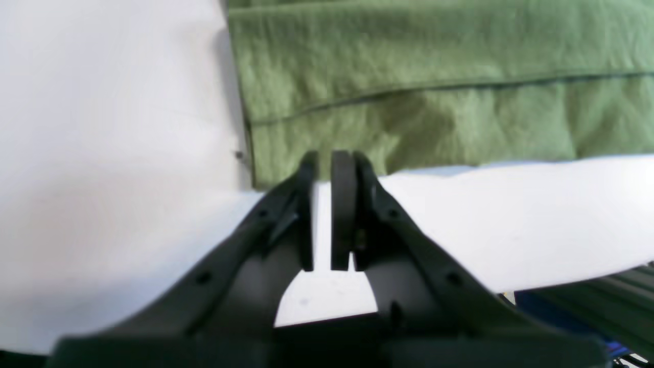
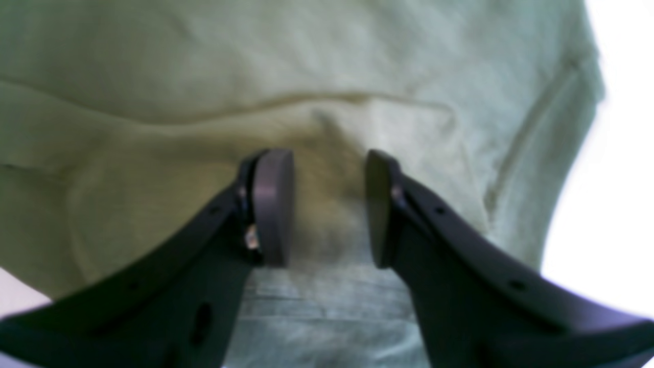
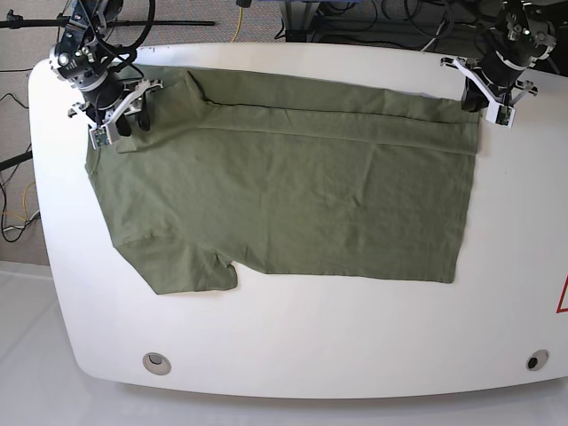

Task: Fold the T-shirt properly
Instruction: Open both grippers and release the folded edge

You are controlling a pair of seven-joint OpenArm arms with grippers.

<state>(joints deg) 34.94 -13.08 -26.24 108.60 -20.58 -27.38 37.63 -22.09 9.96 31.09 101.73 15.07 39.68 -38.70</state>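
While the T-shirt (image 3: pixel 293 191) lies spread flat on the white table (image 3: pixel 293 346), far edge folded over | left gripper (image 1: pixel 324 159) nearly closed, holding nothing, just beside the hem corner | right gripper (image 2: pixel 329 204) parted above the sleeve, gripping nothing.

The T-shirt (image 3: pixel 293 200) lies flat on the table (image 3: pixel 293 355), its far long edge folded over onto its body. The right gripper (image 3: pixel 124 120) hangs over the T-shirt's sleeve end, and the left gripper (image 3: pixel 491 99) sits at the T-shirt's far hem corner, just off the cloth.
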